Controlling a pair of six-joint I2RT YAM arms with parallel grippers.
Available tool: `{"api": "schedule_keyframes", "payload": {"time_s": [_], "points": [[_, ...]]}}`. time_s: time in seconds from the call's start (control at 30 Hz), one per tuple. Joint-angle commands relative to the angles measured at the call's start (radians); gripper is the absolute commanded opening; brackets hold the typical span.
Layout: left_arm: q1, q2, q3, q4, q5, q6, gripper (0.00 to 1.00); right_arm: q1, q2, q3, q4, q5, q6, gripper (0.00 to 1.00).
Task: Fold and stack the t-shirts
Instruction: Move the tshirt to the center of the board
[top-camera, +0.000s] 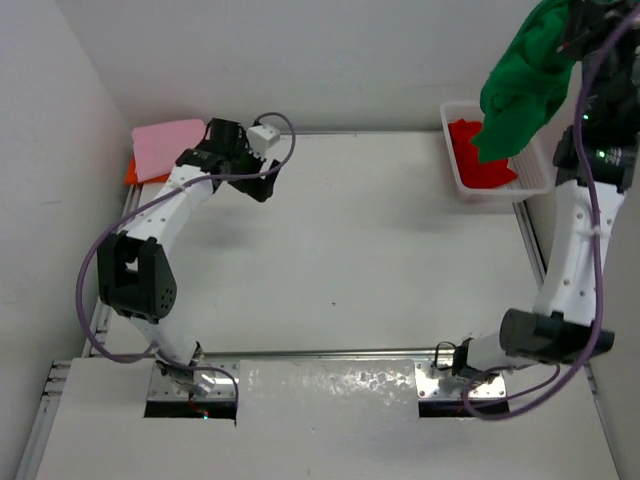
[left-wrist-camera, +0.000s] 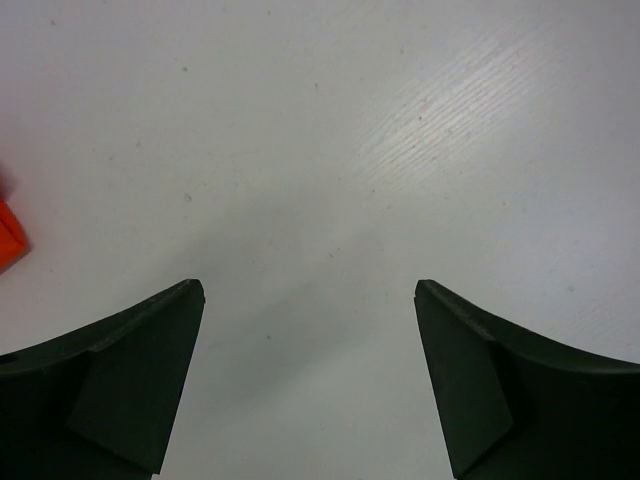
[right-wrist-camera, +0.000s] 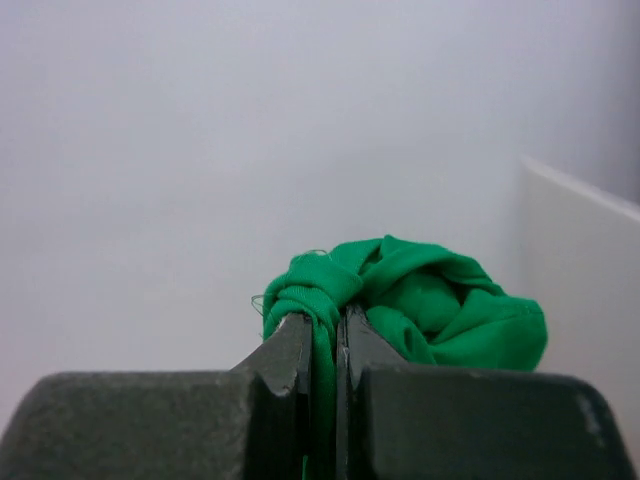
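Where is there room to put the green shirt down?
The middle of the table is bare, from the pink shirt at the far left to the basket at the far right. Crowded: the far-left corner, with pink shirt, orange shirt and the left end effector; the basket, with the red shirt.

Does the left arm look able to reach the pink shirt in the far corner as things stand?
Probably yes. The left gripper hangs open and empty over the table right beside the pink shirt, which lies uncovered on top of the orange shirt; nothing stands between them.
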Motion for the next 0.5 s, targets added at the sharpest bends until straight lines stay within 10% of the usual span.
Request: {"api": "schedule_keyframes", "payload": {"time_s": [0.0, 0.2, 0.47], "points": [[0.034, -0.100, -0.015, 0.088, 0.020, -0.069, 0.85, 0.001, -0.145, 0.000, 0.290, -0.220, 0.222, 0.00], [0.205, -0.201, 0.015, 0.111, 0.083, -0.177, 0.85, 0.097, -0.251, -0.100, 0.485, -0.304, 0.596, 0.00], [0.208, -0.271, 0.028, 0.084, -0.008, -0.132, 0.88, 0.634, -0.060, -0.118, 0.238, -0.254, 0.457, 0.00]]}}
